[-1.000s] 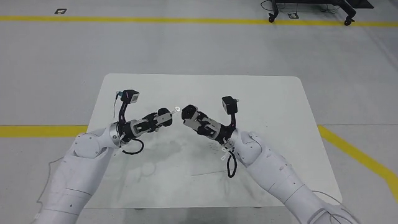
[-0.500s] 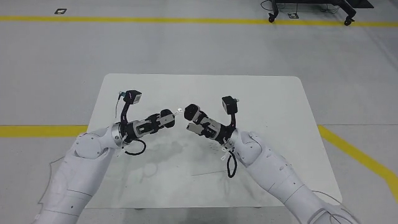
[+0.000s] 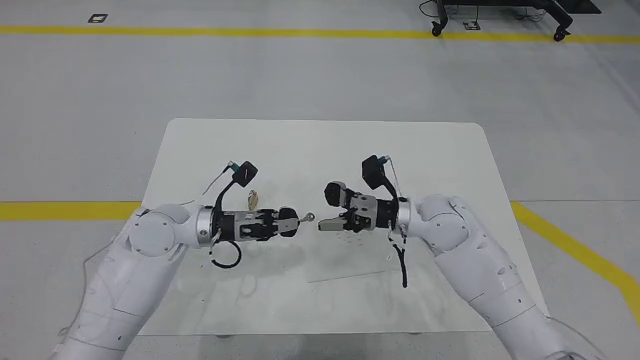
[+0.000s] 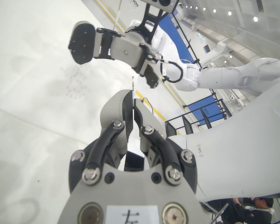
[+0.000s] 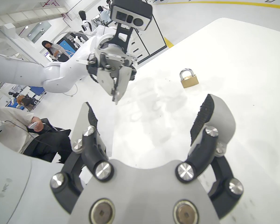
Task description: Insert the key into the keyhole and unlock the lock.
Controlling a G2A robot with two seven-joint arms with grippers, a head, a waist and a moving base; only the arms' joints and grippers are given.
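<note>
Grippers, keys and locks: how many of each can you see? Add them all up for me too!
Keys: 1, the key pinched in the left gripper.
Locks: 1, the gold padlock lying on the table.
Grippers: 2, the left gripper shut on the key and the right gripper open.
Total: 4.

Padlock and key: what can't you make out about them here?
Keyhole: the padlock lies with that side turned away from the right wrist view; in the top view it is too small.
Teeth of the key: it stands edge-on in the left wrist view, the rest hidden between the pads of the left claw; in the right wrist view it is too small.
</note>
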